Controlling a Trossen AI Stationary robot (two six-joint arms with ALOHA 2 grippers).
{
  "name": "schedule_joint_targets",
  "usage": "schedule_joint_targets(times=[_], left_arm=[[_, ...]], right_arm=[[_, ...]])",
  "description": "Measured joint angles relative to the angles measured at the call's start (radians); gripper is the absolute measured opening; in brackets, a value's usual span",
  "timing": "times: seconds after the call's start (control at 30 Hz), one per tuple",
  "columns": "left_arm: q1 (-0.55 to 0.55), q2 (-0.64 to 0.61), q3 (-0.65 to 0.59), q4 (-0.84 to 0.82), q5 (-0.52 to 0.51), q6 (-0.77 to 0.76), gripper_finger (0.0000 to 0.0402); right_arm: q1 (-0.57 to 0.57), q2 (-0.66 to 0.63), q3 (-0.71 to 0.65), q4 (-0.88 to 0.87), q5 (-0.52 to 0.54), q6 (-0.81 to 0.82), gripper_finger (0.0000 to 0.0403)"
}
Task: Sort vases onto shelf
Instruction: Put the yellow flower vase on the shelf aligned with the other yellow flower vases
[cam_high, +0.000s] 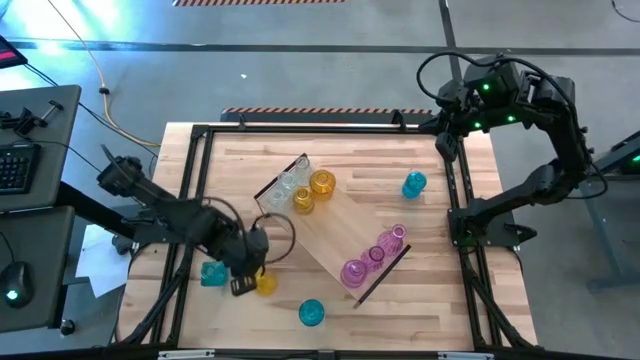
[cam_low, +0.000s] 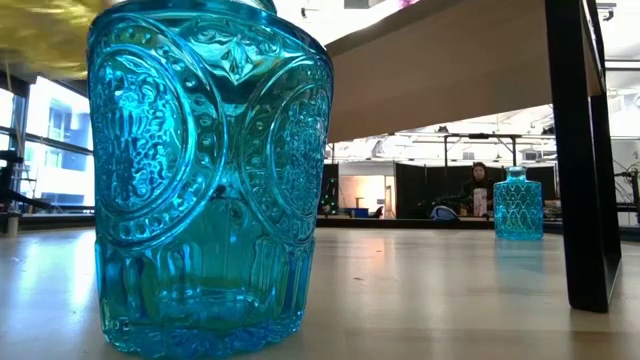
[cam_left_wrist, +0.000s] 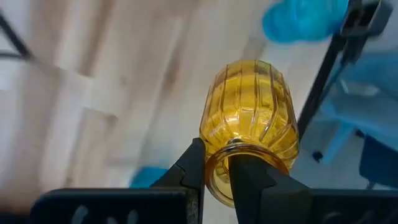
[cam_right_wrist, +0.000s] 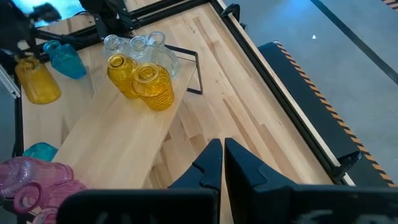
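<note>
On the wooden counter (cam_high: 440, 300) the shelf (cam_high: 340, 225) carries clear, yellow and pink vases; three teal ones seem still off it. The left pincer (cam_left_wrist: 217, 171), nearly closed, grips a yellow vase (cam_left_wrist: 249, 118) by its rim near the counter's front-left. The right pincer (cam_right_wrist: 222, 163) hangs shut, empty.

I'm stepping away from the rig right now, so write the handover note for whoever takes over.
Left pincer: shut on the rim of a yellow vase near the table's front left, by a teal vase.
Right pincer: shut, empty, parked at the table's right edge.
Shelf: lies diagonally mid-table.
Done: on it, clear vases and two yellow vases at one end, pink vases at the other.
Left: place the held vase, then the three teal vases off the shelf, including the front and far-right ones.
</note>
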Motion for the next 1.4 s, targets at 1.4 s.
schedule_joint_targets(times=[1.4], left_arm=[[0.361,0.07,0.232,-0.094,-0.162,0.448,0.0035]], right_arm=[[0.0,0.044,0.0,0.0,0.0,-0.015,0.0]])
